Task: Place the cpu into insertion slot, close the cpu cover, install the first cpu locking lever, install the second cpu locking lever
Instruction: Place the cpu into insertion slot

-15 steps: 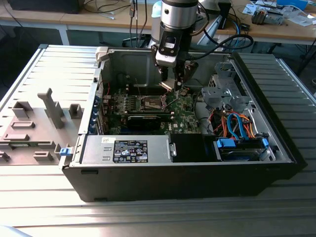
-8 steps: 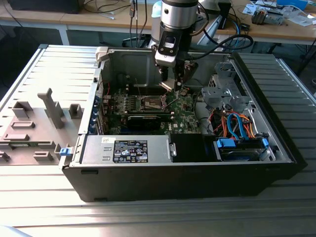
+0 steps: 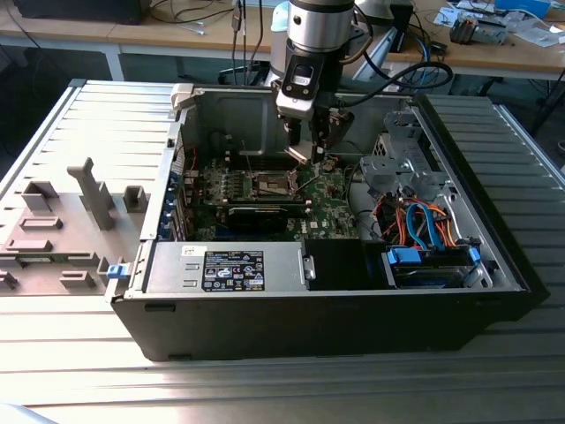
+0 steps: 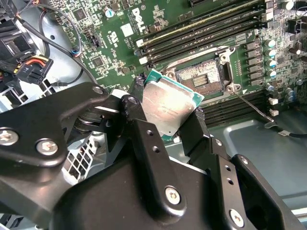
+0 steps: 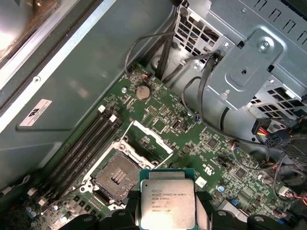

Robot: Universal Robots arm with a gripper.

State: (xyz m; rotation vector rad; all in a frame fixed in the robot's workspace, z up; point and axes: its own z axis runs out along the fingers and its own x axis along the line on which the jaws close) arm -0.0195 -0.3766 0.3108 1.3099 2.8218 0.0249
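Gripper [image 4: 169, 103] fingers of matte black metal, angular and studded with screw heads, are shown clenched on two opposite edges of the cpu [image 4: 171, 109], a flat square chip with a dull, faintly smeared silver-grey lid and a thin green rim. In the first wrist view the cpu [image 5: 167, 201] is held in the gripper [image 5: 167, 207] close beside the insertion slot [image 5: 116, 176], not seated in it. The slot is a dark square recess edged in silvery metal. The cpu cover [image 5: 153, 137], a thin pale metal frame with a square opening, stands swung open just beyond the slot. Long black memory slots [image 5: 81, 143] run parallel alongside, on the glossy green circuit board [image 5: 216, 153]. In the exterior view the arm [image 3: 318, 26] is posed upright at 12 o'clock inside the open black computer case [image 3: 353, 309], wrist down. The insertion slot [image 3: 274, 184] lies at about 8 o'clock from the gripper [image 3: 313, 150], and a perforated silver drive cage [image 3: 388, 168] at 3 o'clock.
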